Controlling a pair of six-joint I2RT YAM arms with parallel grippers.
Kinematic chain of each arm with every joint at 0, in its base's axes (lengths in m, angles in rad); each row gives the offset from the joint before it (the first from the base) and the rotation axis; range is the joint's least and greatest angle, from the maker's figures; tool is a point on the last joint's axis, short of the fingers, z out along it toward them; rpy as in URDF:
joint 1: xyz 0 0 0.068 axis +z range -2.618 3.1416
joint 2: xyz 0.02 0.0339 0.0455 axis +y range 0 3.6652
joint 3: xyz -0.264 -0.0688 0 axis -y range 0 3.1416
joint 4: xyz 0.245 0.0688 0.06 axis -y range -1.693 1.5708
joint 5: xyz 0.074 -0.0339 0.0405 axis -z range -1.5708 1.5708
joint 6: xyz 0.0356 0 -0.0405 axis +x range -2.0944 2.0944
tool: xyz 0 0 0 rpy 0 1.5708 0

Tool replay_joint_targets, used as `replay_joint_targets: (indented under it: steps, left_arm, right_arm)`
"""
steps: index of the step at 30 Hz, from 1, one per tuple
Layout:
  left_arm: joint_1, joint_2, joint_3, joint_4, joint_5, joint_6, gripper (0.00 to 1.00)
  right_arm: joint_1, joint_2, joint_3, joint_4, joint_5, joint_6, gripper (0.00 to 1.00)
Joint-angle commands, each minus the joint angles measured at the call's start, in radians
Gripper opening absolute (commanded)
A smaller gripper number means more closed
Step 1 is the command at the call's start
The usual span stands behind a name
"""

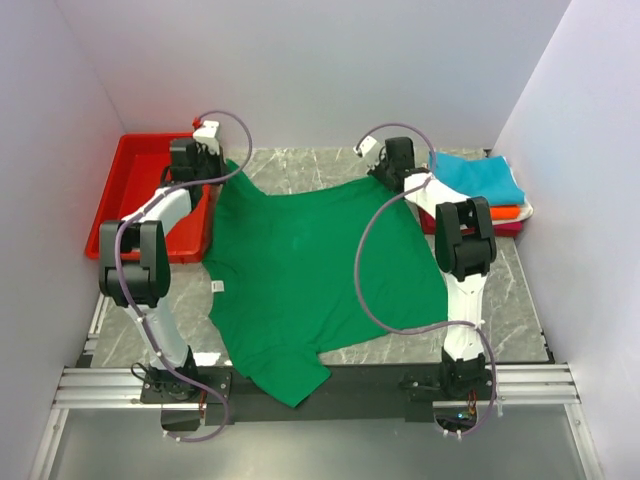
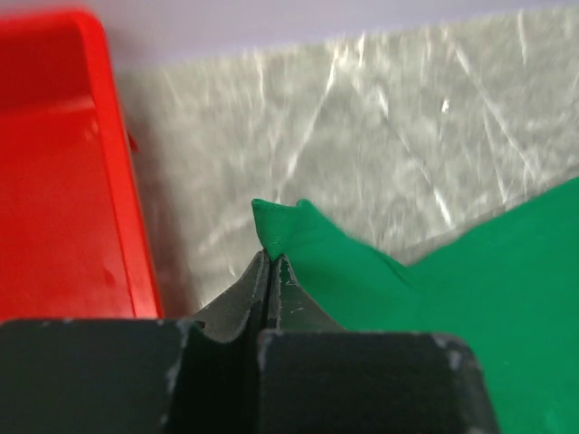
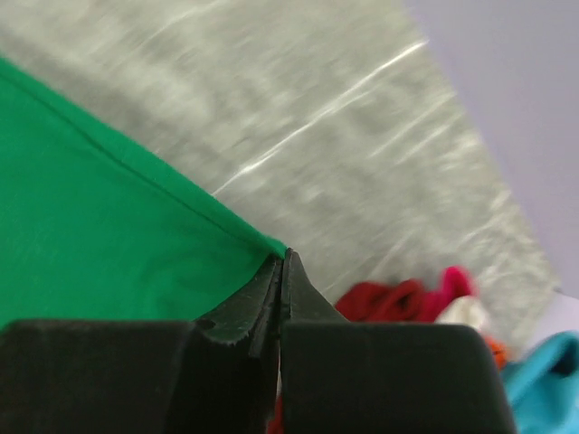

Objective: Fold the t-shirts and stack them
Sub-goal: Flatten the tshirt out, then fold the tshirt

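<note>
right pincer (image 3: 282, 271) with its jaws pressed together on the corner of the green t-shirt (image 3: 99, 217), cloth spreading left over the grey marbled counter (image 3: 344, 117), pile of shirts (image 3: 389, 298) at lower right, red, white, orange, teal, pale wall (image 3: 516, 81) at upper right
</note>
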Motion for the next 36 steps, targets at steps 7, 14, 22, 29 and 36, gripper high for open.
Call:
replay_joint_targets:
  steps: [7,14,22,29,36]
  left_arm:
    - [0.003,0.069,0.153,-0.032,0.029,0.058,0.00]
    - [0.003,0.000,0.079,0.005,0.061,0.049,0.00]
    - [0.003,-0.210,-0.085,0.037,0.096,0.046,0.00]
    - [0.003,-0.353,-0.191,0.010,0.115,0.034,0.01]
    - [0.000,-0.460,-0.297,-0.026,0.145,0.026,0.00]
  right_arm:
    - [-0.013,0.017,0.098,0.049,0.085,0.014,0.00]
    - [-0.036,-0.050,0.024,0.045,0.014,0.005,0.00]
    - [-0.065,-0.198,-0.134,0.083,-0.119,0.014,0.00]
    - [-0.078,-0.313,-0.266,0.102,-0.154,-0.004,0.00]
    - [-0.091,-0.356,-0.338,0.108,-0.174,-0.029,0.00]
